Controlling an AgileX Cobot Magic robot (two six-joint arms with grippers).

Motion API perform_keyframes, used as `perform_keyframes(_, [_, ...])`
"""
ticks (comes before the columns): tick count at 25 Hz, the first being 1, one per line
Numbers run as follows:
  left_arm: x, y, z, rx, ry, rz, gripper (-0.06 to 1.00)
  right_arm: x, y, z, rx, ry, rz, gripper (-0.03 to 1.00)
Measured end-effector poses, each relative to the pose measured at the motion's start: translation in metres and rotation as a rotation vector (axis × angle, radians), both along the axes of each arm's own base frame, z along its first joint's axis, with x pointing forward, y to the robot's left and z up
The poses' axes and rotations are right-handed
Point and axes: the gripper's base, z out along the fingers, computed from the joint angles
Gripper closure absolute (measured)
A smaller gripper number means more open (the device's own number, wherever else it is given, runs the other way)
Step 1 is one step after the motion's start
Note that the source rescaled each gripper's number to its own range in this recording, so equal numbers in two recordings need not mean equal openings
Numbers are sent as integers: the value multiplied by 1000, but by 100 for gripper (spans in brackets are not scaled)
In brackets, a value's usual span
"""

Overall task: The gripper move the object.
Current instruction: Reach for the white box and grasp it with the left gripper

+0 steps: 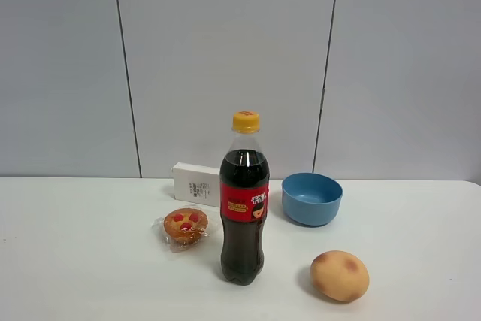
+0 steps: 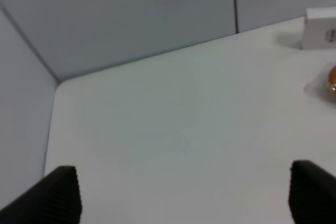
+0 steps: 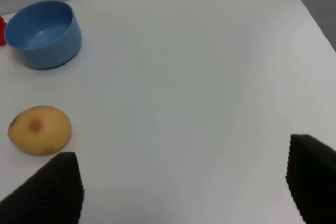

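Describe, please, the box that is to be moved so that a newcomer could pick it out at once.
On the white table, find the cola bottle in the middle. Behind it and to its left, near the grey wall, lies the white cardboard box, partly hidden by the bottle. It alone is white and rectangular; the wrapped muffin before it is round and orange.

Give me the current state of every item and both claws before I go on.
left claw: open, holding nothing, over bare table
right claw: open, holding nothing
white box: resting on the table, ungripped, partly hidden behind the bottle
cola bottle: upright, yellow cap on, mostly full
blue bowl: upright, empty
wrapped muffin: right way up, in its clear wrapper
bun: whole, lying loose on the table
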Motion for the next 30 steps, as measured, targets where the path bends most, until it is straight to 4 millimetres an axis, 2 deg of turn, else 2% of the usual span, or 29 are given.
perform_keyframes(4, [53, -6, 15, 234, 72, -244, 0, 0, 0, 0, 0, 0, 0, -3])
perform_keyframes(10, [130, -28, 10, 462, 80, -490, 0, 0, 0, 0, 0, 0, 0, -3])
perform_keyframes(15, [189, -40, -6, 507, 159, -594, 0, 0, 0, 0, 0, 0, 0, -3])
perform_keyframes(18, [220, -46, -7, 488, 185, -620, 0, 0, 0, 0, 0, 0, 0, -3])
perform_keyframes(22, [249, -53, -6, 446, 216, -650, 0, 0, 0, 0, 0, 0, 0, -3])
perform_keyframes(27, [281, -64, 7, 382, 185, -688, 0, 0, 0, 0, 0, 0, 0, -3])
perform_keyframes(30, [301, -78, 11, 390, 165, -742, 0, 0, 0, 0, 0, 0, 0, -3])
